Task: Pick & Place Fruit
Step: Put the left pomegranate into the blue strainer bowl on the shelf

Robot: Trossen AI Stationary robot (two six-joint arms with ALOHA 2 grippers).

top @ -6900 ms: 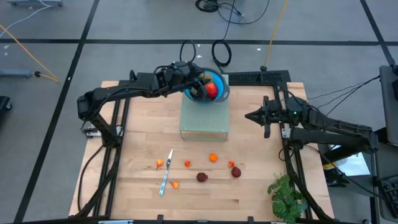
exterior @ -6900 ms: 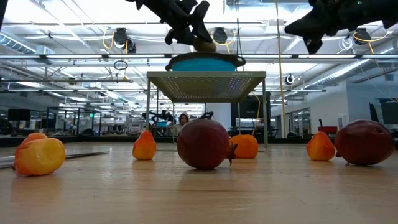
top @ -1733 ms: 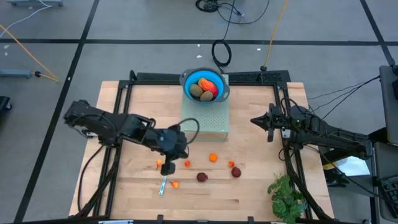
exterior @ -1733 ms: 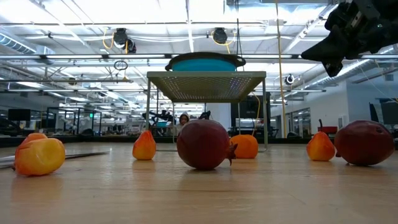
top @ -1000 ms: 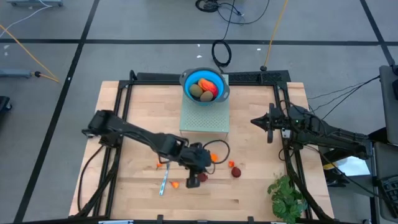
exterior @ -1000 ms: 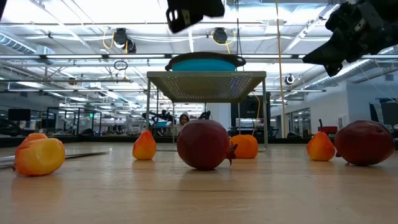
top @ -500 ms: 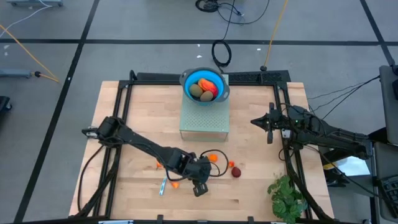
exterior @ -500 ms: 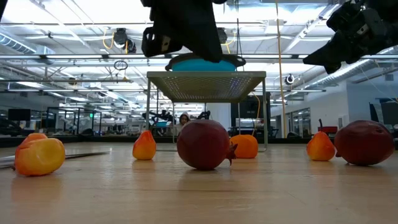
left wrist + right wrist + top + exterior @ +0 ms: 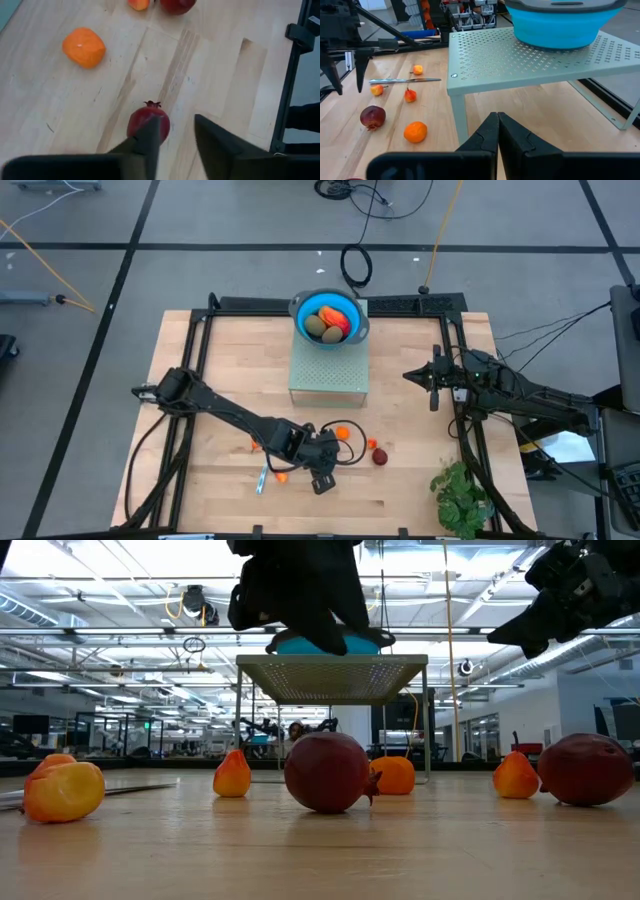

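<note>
1. A slim silver knife [image 9: 265,473] is lying on the wooden table [image 9: 230,360] near the front left, with small orange fruit pieces [image 9: 281,476] just beside it; the left arm is covering part of this cluster from above.
2. An orange round fruit [image 9: 84,47] is sitting near the middle of the table, and a second dark maroon ball [image 9: 380,457] with a tiny red piece [image 9: 371,444] beside it is lying to its right, well clear of the arm.
3. A green leafy plant [image 9: 462,493] is standing at the front right corner of the table.
4. The left gripper [image 9: 175,135] is hanging low over the front centre of the table, its arm stretching diagonally from the left post. Its fingers [image 9: 150,137] are standing partly apart with nothing between them, and one finger is overlapping the near edge of a dark maroon ball [image 9: 148,121] that is resting on the wood just ahead of the gripper.
5. The right gripper [image 9: 497,131] is waiting above the right side of the table, pointing toward the middle, its fingers pressed together and empty.
6. A perforated pale green stand [image 9: 328,370] is sitting at the back centre, and a blue bowl [image 9: 302,309] is resting on its far end.
7. The bowl is holding an olive-brown oval [image 9: 315,327], a larger red-orange-yellow oblong [image 9: 338,321] and another brownish piece [image 9: 332,335] that is hard to tell apart.
8. In the low view the maroon ball [image 9: 328,772] is lying directly beneath the dark bulk of the left arm [image 9: 296,585], with pear-shaped orange pieces [image 9: 232,775] to either side.
</note>
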